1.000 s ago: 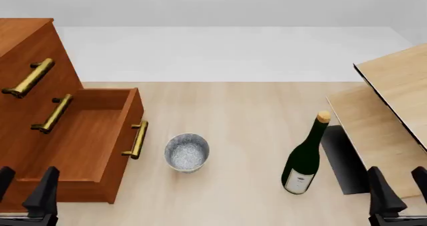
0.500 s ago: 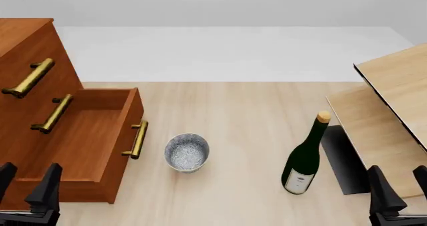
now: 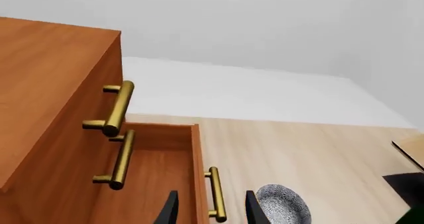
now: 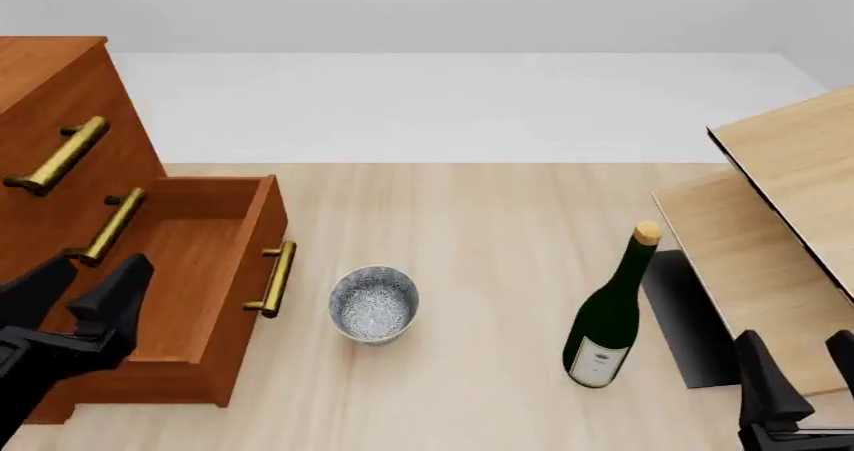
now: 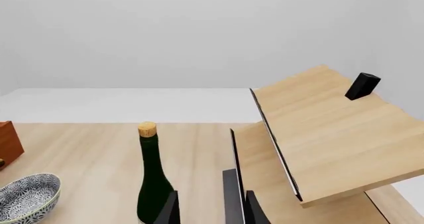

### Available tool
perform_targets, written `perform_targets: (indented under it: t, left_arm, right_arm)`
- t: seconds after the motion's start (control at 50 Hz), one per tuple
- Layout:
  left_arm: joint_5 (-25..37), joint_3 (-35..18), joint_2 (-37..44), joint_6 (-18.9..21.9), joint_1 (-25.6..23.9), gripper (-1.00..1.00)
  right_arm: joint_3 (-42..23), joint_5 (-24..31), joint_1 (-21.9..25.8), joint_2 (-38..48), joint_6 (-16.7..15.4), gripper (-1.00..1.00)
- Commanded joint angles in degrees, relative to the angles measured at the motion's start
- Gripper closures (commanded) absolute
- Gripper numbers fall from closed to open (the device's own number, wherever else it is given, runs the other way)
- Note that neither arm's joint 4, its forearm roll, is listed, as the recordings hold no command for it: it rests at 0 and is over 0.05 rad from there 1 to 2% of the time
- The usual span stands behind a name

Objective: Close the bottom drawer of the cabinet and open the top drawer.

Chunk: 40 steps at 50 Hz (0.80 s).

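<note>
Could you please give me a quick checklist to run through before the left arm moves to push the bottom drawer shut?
1. Bottom drawer open, needs closing: ok.
2. Left claw open and empty: ok.
3. Left claw lined up on the bottom drawer's handle: not ok, it hangs over the drawer's inside.
4. Bowl apart from the drawer front: ok.
5. Top drawer shut, awaiting its turn: ok.
6. Right claw out of the way beside the bottle: ok.

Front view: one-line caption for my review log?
Left gripper open over the pulled-out bottom drawer; top drawer shut.
</note>
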Motion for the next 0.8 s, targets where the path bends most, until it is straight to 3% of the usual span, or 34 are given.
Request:
perform_targets:
  t: [0.02,0.04,0.08,0.18,0.22,0.24,0.38,0.46,0.56,0.8]
  left_arm:
    - [4.3,-8.8,10.3,-4.9,-4.0,-1.00]
    - [5.0,-9.9,11.4,-4.0,-3.3,-1.00]
    - [5.8,-11.6,14.5,-6.8,-4.1,-1.00]
    - [10.4,-16.3,20.4,-2.7,-5.9,-1.00]
    - [11.0,-16.8,19.0,-3.9,-4.6,-1.00]
    - [12.4,-17.8,22.0,-6.8,-5.6,-1.00]
    - [17.1,-21.9,30.5,-7.4,-6.4,-1.00]
    - [19.5,-23.8,33.1,-5.4,-6.7,-1.00]
    - [21.0,-23.6,36.5,-12.1,-13.1,-1.00]
    - [21.7,-24.4,42.0,-16.5,-16.8,-1.00]
  right_arm:
    - [0.0,0.2,0.1,-0.1,0.1,-1.00]
    - [0.0,0.2,0.1,-0.1,0.1,-1.00]
    - [0.0,0.2,0.1,-0.1,0.1,-1.00]
    - [0.0,0.1,0.0,-0.1,0.3,-1.00]
    - [0.0,0.1,0.0,0.0,0.3,-1.00]
    - [0.0,0.1,-0.1,0.0,0.3,-1.00]
    - [0.1,0.0,-0.1,0.0,0.2,-1.00]
    - [0.1,0.1,0.1,-0.1,0.1,-1.00]
    - [-0.1,0.1,-0.2,-0.3,0.7,-1.00]
    - [0.0,0.0,-0.3,0.0,0.8,-1.00]
